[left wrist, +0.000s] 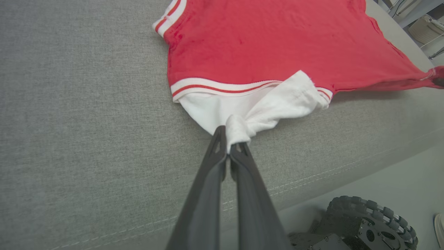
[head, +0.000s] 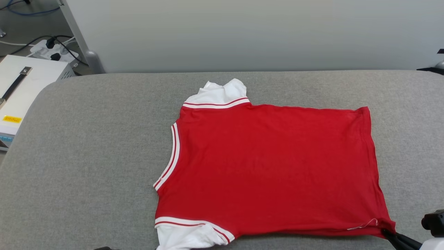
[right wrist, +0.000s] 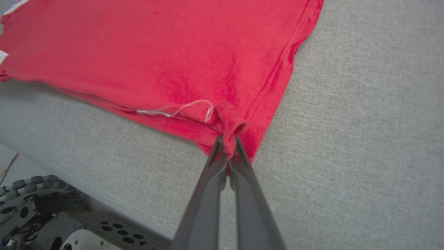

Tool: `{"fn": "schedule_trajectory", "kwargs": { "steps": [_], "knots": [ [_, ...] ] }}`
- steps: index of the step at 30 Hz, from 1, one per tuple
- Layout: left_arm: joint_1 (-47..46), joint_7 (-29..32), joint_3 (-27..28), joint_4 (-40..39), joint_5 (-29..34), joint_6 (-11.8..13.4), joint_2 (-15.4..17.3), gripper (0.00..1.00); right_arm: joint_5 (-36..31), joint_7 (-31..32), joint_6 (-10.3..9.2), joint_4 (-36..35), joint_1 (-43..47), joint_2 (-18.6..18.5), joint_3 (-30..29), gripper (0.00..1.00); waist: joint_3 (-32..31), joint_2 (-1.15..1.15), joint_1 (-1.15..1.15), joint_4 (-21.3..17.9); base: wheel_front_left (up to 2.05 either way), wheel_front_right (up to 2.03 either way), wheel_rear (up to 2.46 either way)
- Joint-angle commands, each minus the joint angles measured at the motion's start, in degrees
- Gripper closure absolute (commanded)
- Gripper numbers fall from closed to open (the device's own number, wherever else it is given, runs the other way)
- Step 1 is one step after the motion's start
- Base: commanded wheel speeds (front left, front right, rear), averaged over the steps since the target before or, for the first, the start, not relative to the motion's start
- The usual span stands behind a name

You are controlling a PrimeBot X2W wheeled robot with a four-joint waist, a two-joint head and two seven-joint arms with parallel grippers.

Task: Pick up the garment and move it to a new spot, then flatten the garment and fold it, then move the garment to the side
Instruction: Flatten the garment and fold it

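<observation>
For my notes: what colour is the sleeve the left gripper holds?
The sleeve is white; best in the left wrist view.

One garment [head: 270, 166] lay spread on table [head: 86, 156], box [head: 24, 90] sat off-table left of garment, wall panel [head: 242, 34] stood behind garment.

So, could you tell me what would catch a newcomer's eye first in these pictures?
The bright red T-shirt lies spread flat on the grey table, collar toward the robot's left. The left gripper has its jaws shut on the near white sleeve, the right gripper on the near hem corner.
</observation>
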Motion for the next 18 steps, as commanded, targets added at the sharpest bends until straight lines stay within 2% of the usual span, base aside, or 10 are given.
{"fn": "schedule_trajectory", "kwargs": {
  "steps": [1, 7, 18],
  "knots": [
    [-0.5, -0.1, 0.2, 0.0, 0.2, 0.0, 0.4, 1.00, -1.4, 0.8, -0.04, -0.9, 1.0, 0.6, -1.6, 1.00, 0.2, 0.00, 0.01, 0.0, 0.00, 0.00, 0.00],
    [-6.3, 0.1, 0.3, 1.6, 3.0, -1.4, 0.1, 1.00, -4.2, 4.1, -0.04, -4.3, 2.4, 4.1, -7.6, 1.00, 1.5, 0.00, 0.01, -0.2, 0.00, 0.00, 0.00],
    [-23.2, 1.7, 1.5, 8.5, 7.2, -7.2, -1.7, 1.00, -6.1, 7.3, -0.04, -7.6, -3.4, 8.9, -13.5, 1.00, 6.7, 0.00, 0.01, -1.9, 0.00, 0.00, 0.00]
  ]
}}
